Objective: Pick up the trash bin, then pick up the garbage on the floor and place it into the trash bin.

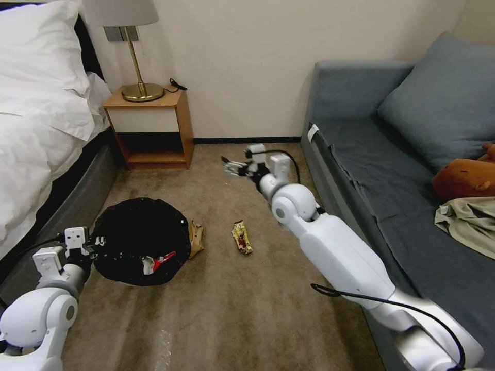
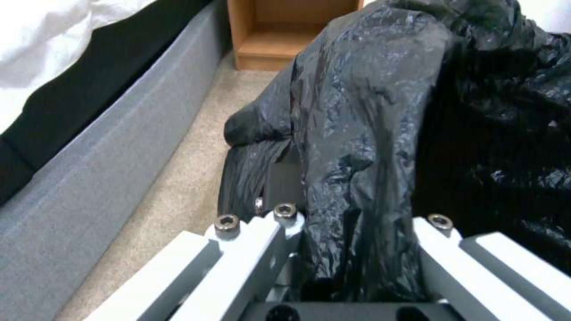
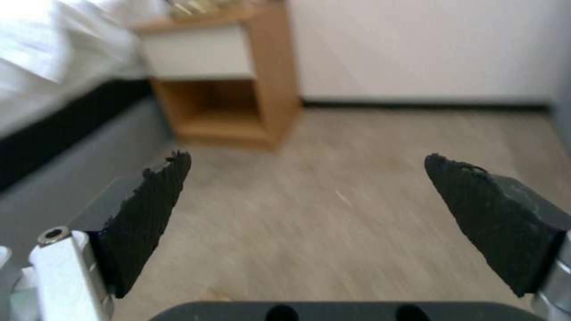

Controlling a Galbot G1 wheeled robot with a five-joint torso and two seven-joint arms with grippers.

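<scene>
A: From the head view, where does the small round bin lined with a crinkled black plastic bag point(image 1: 140, 241) stand?

B: On the beige carpet floor point(image 1: 227, 309), near the grey bed base, in front of the wooden nightstand point(image 1: 149, 129). A red-and-white crushed packet point(image 1: 157, 263) lies inside it. A crumpled brown paper bag point(image 1: 196, 238) touches its rim on the sofa side, and a gold-yellow snack wrapper point(image 1: 242, 236) lies just beyond, on open carpet. The left gripper point(image 1: 97, 240) is at the bin's bed-side rim. The right gripper point(image 1: 233, 167) hangs above the floor nearer the wall, well apart from the wrapper.

A: And the left wrist view?

B: The left gripper's jaws are clenched on the bag-covered rim point(image 2: 357, 178); glossy film bunches between them. The bin looks light and stiff, but the film is likely slippery, so the hold should pinch wall and bag together.

A: The right wrist view?

B: The right gripper's jaws are released, spread wide with nothing between the dark pads point(image 3: 149, 214). The wrapper probably weighs almost nothing and crumples, so a pinch across its narrow middle suits it. The paper bag is soft; any raised fold would serve.
</scene>
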